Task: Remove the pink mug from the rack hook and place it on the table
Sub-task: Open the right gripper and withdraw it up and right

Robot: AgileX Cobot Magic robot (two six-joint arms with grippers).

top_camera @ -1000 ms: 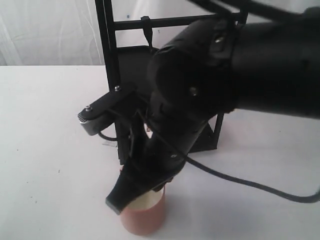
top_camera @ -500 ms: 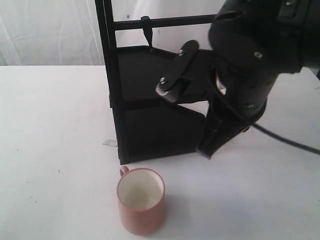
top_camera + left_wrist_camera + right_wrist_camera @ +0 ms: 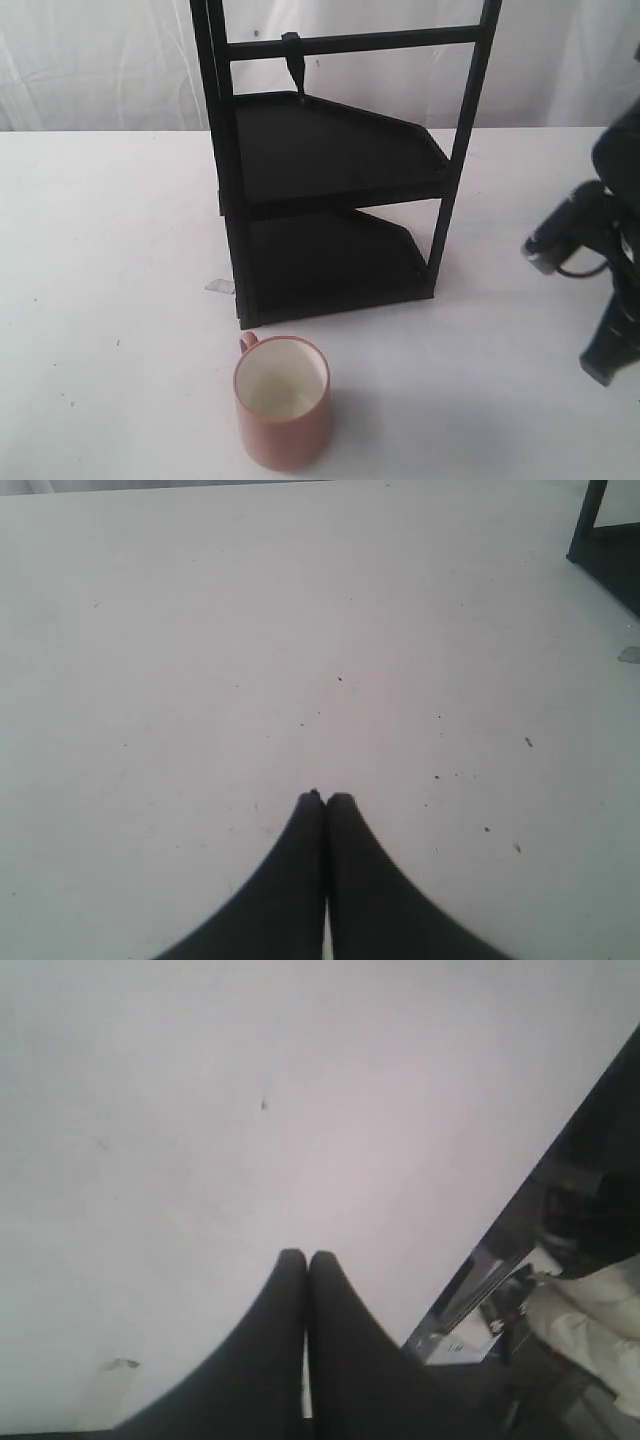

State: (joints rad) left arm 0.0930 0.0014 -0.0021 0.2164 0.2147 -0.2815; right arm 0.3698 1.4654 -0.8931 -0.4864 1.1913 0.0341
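Observation:
The pink mug [image 3: 285, 438] stands upright on the white table [image 3: 100, 260], just in front of the black rack [image 3: 330, 150], its cream inside showing and its handle toward the rack. Nothing hangs from the rack's hook [image 3: 293, 62]. My right gripper [image 3: 600, 368] is far off at the right edge, well away from the mug. In the right wrist view the right gripper [image 3: 306, 1256] is shut and empty over bare table. My left gripper [image 3: 326, 798] is also shut and empty above the table, and it does not appear in the exterior view.
The rack has two black shelves [image 3: 340, 230] behind the mug. A rack foot [image 3: 600, 535] shows in a corner of the left wrist view. The table's edge [image 3: 470, 1280] runs close to the right gripper, with clutter beyond it.
The right arm has pulled away from the mug, up and then off to the right edge. The mug stays standing on the table, uncovered.

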